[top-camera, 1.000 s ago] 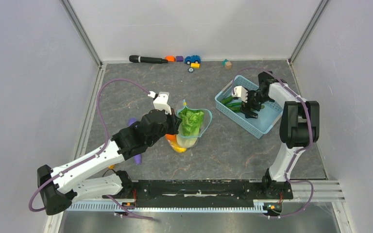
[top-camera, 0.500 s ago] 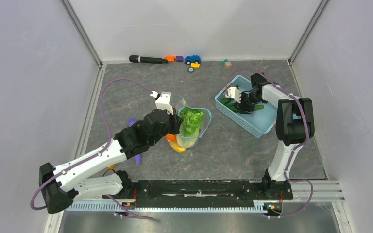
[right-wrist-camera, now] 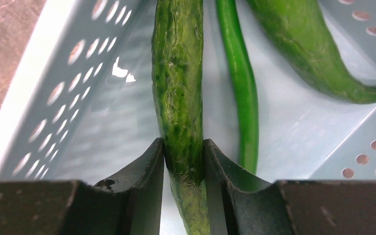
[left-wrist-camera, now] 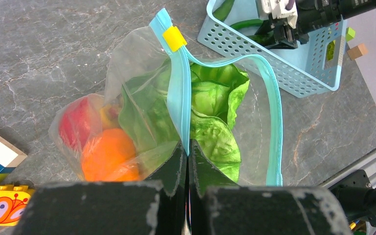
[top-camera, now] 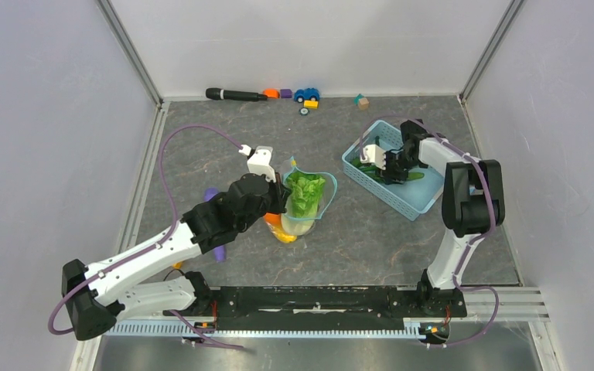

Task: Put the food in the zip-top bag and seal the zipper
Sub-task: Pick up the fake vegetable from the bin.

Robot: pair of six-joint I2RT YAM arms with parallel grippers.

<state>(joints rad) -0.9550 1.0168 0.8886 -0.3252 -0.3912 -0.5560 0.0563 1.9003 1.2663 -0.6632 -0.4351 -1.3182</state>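
One long green pod (right-wrist-camera: 178,93) lies pinched inside the right end effector (right-wrist-camera: 184,159), within the basket (right-wrist-camera: 49,103).

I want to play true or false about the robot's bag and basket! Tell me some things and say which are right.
1. The green leafy lettuce sits inside the clear plastic zip-top bag. True.
2. The bag's teal-blue zipper is closed all the way. False: the mouth gapes wide open.
3. The right gripper pinches a bumpy long green pod in the light-blue lattice basket. True.
4. The left gripper holds the round orange fruit. False: it is shut on the teal-blue zipper, and the round orange fruit lies inside the bag.
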